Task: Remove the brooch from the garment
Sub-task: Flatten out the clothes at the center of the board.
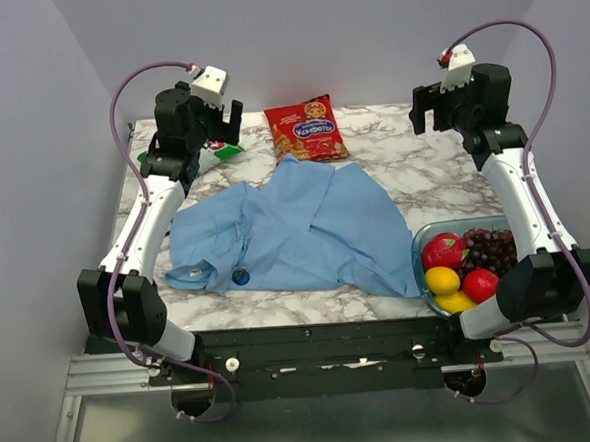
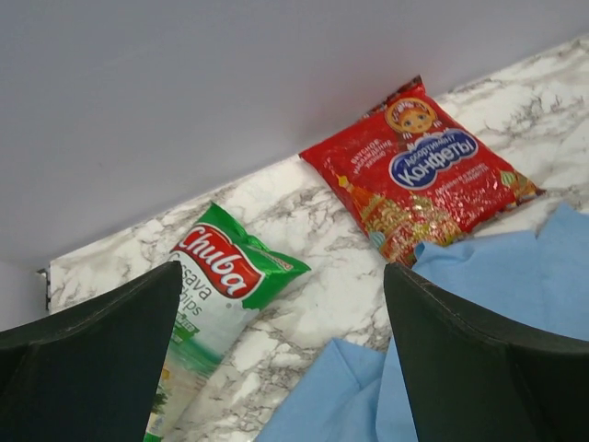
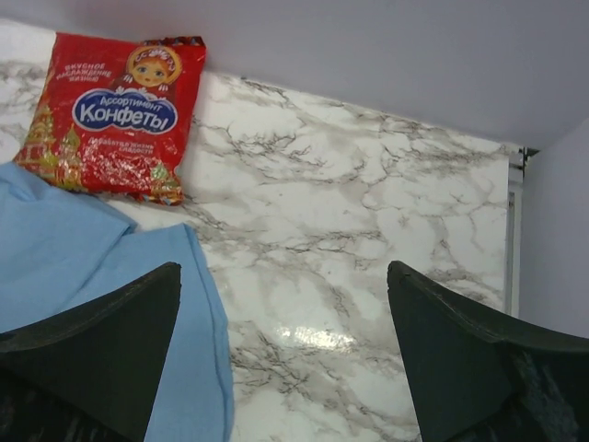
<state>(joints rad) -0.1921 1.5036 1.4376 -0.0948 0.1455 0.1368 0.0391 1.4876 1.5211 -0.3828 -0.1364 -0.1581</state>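
Brooch (image 1: 240,276): small dark dot on blue garment (image 1: 306,230), detail unreadable, outside both wrist views. Left gripper (image 2: 283,274), right gripper (image 3: 283,269): spread wide, empty, finger bases cut off.

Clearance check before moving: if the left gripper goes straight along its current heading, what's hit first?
Probably the grey back wall, well above the table. The left gripper should pass well over the chips bag.

One shirt (image 1: 306,230), one brooch (image 1: 241,276), two snack bags (image 1: 306,128)
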